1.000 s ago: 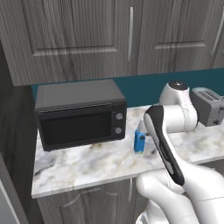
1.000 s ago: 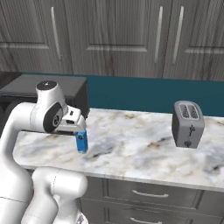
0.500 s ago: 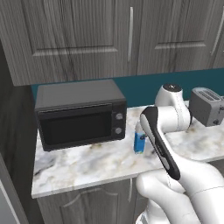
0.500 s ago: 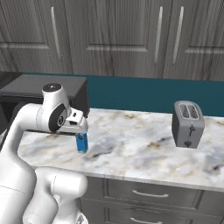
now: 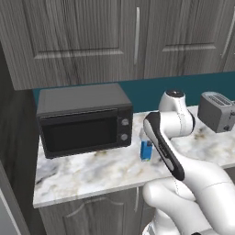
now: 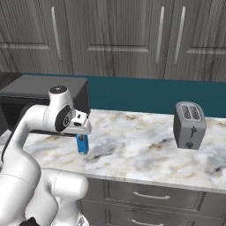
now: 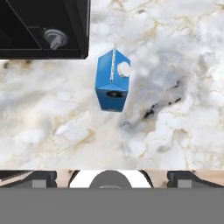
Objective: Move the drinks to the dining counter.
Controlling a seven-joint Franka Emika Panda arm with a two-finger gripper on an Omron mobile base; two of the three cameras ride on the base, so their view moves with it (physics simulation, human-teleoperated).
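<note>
We see one of the drinks, a small blue carton (image 7: 112,81) with a gable top, standing upright on a marble-look countertop (image 5: 92,172) veined in grey and tan. Viewed from above, its folded ridge runs along the roof, and a round white cap sits on one sloping face. A dark label patch marks the side wall facing the hand camera. In the left base view the carton (image 5: 146,149) stands just beside the front right corner of a black microwave (image 5: 82,120), apart from it. In the right base view the carton (image 6: 82,144) is partly covered from above.
</note>
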